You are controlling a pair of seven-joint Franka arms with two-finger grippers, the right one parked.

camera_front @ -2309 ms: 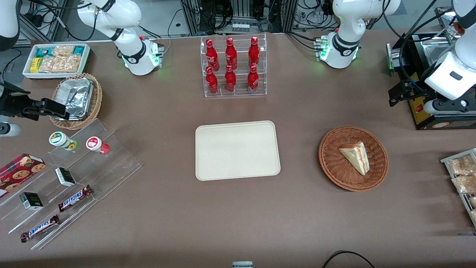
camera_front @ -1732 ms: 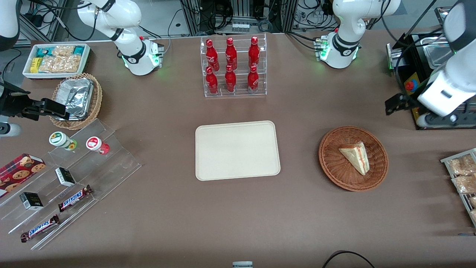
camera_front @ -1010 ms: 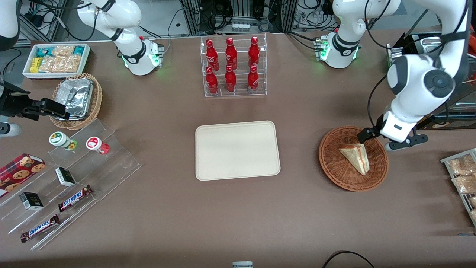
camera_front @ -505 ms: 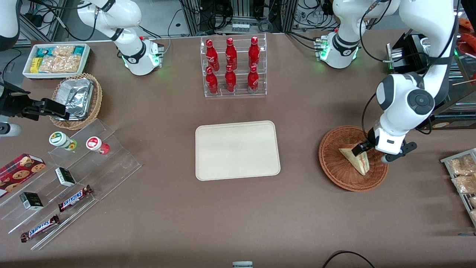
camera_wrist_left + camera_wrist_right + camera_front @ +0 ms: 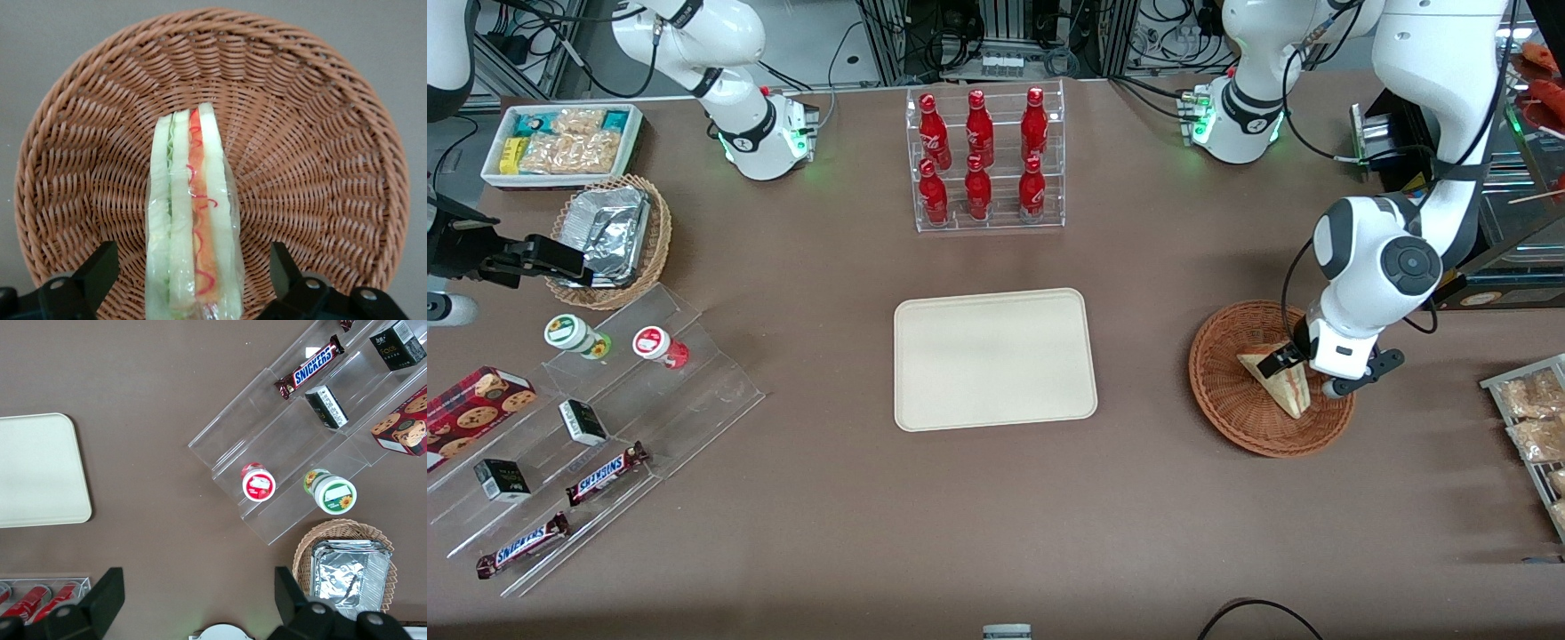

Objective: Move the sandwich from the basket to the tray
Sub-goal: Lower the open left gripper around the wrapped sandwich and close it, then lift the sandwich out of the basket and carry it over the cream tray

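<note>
Glossy white left arm [image 5: 1383, 258], grey round joint cap, black cables, black-fingered gripper [image 5: 190, 283].

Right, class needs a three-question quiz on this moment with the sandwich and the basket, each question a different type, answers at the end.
1. True or false: the sandwich already lies on the tray.
2. Multiple choice: the gripper is (A) shut on the sandwich, (B) open with a finger on each side of the sandwich, (C) over the tray.
3. Fill in: the sandwich rests in the ____.

Key
1. False: it is in the basket, and the tray holds nothing.
2. B: the fingers stand apart from the bread on both sides.
3. basket
</note>
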